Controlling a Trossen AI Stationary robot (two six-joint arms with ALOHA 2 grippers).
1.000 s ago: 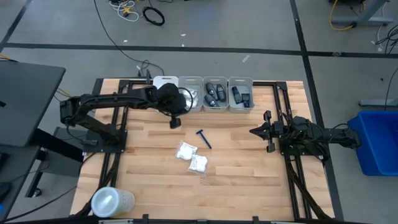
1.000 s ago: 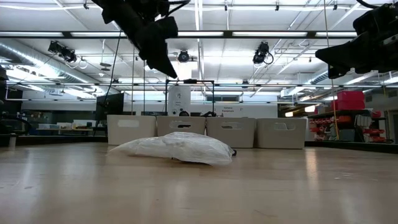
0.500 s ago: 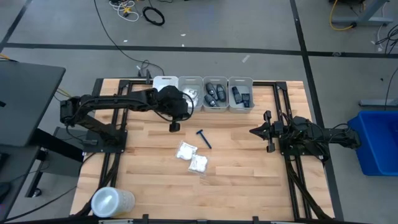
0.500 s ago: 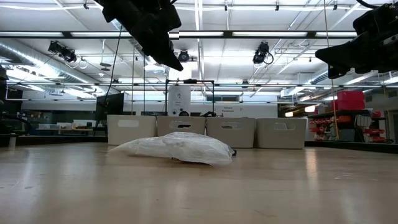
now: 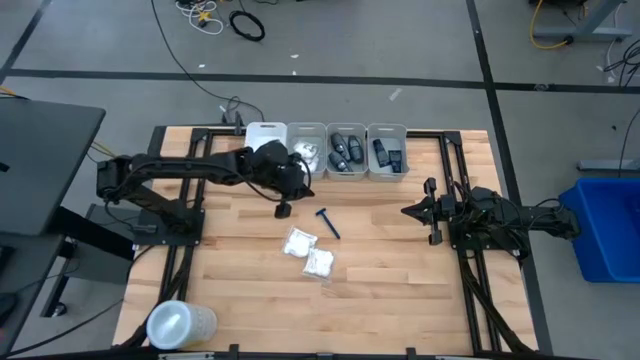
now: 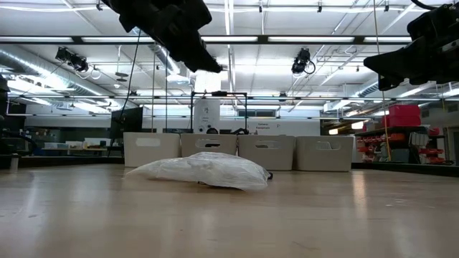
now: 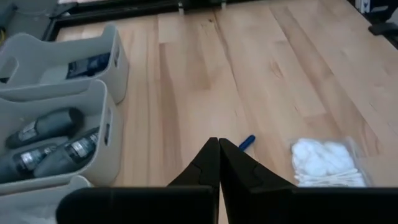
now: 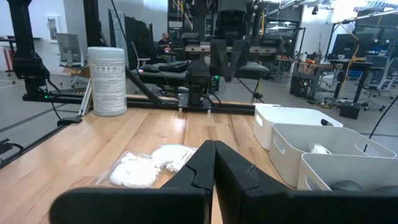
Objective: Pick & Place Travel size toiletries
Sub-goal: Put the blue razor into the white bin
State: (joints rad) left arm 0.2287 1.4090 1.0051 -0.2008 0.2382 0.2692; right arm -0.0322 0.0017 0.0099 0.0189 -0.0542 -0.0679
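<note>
Left gripper (image 5: 283,209) fully closed, empty, raised above the table (image 5: 380,260). Blue razor (image 5: 326,221) lies just beside it, toward the right arm; two white packets (image 5: 309,252) lie near, beyond the razor. Row of bins (image 5: 346,152) behind it holds dark containers (image 5: 345,150). Right gripper (image 5: 408,211) closed, empty, well apart at the table's side
</note>
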